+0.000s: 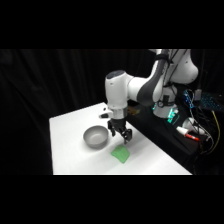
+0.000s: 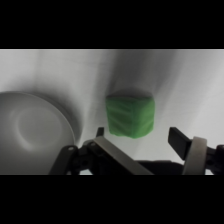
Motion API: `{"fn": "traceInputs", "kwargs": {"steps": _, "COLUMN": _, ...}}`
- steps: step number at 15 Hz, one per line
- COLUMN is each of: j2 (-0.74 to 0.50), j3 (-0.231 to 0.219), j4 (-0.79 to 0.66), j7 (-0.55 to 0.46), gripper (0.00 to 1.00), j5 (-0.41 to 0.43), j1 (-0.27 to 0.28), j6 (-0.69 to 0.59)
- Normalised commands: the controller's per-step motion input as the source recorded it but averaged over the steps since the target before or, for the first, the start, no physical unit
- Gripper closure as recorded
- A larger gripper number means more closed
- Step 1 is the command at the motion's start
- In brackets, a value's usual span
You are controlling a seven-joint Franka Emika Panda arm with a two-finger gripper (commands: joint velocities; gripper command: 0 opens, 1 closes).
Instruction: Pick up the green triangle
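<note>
We are looking at a small green triangle [image 2: 130, 116] that is probably light and soft-edged, so we are planning to pinch it across its two flat sides, near the middle. It is lying on the white table [image 1: 155, 160], just beside the grey bowl [image 1: 94, 136]. Our gripper [image 1: 123, 134] is hovering just above and slightly behind the block, with its fingers [image 2: 182, 141] spread wide and holding nothing.

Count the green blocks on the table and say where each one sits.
1. The green triangle lies on the white table, apart from the grey bowl, towards the front edge. The gripper hangs open just above it. No other green block shows in either view.
</note>
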Motion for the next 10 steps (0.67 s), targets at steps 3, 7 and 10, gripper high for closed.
{"fn": "traceInputs", "kwargs": {"steps": 3, "j2": 0.29, "j3": 0.110, "j4": 0.18, "j7": -0.18, "gripper": 0.00, "j5": 0.083, "j1": -0.074, "j6": 0.21}}
{"fn": "traceInputs", "kwargs": {"steps": 7, "j2": 0.30, "j3": 0.118, "j4": 0.23, "j7": -0.17, "gripper": 0.00, "j5": 0.057, "j1": -0.102, "j6": 0.15}}
{"fn": "traceInputs", "kwargs": {"steps": 10, "j2": 0.29, "j3": 0.110, "j4": 0.22, "j7": -0.17, "gripper": 0.00, "j5": 0.037, "j1": -0.131, "j6": 0.10}}
